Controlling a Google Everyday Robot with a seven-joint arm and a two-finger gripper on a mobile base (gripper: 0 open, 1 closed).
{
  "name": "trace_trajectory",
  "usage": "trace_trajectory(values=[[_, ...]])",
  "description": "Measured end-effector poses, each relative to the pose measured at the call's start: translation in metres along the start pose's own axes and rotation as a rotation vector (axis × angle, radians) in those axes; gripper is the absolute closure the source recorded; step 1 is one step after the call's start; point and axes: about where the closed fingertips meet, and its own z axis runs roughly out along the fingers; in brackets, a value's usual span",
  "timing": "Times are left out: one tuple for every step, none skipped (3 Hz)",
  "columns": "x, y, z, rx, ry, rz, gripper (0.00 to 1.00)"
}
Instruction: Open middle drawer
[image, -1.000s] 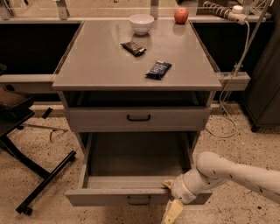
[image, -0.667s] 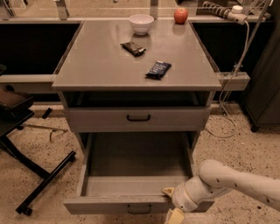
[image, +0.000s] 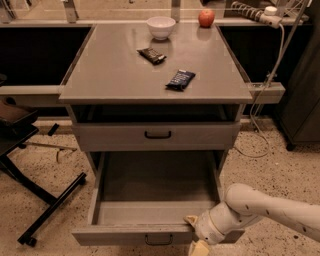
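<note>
The middle drawer (image: 150, 212) is a wide shallow grey tray, pulled far out of the cabinet at the bottom of the view. Its low front carries a small black loop handle (image: 159, 240) at centre. My gripper (image: 194, 233) is at the right part of that front, open, with one fingertip (image: 190, 219) over the top rim and the other (image: 198, 248) in front, below. My white arm (image: 265, 210) comes in from the lower right. The drawer's inside looks empty.
Above is a shut grey drawer (image: 157, 135) with a black handle. The cabinet top (image: 115, 70) holds a white bowl (image: 161, 26), a red apple (image: 206, 18) and two dark snack bars (image: 180, 79). A black chair base (image: 47, 207) stands at the left, a white cable (image: 260, 115) at the right.
The middle drawer has slid further out toward the camera, and my gripper has moved with its front, toward the near edge.
</note>
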Motion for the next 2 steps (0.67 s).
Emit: trace_trajectory(values=[[-0.0012, 0.0094, 0.0043, -0.016, -0.022, 0.016, 0.0], [-0.0027, 0.0114, 0.0031, -0.018, -0.024, 0.016, 0.0]])
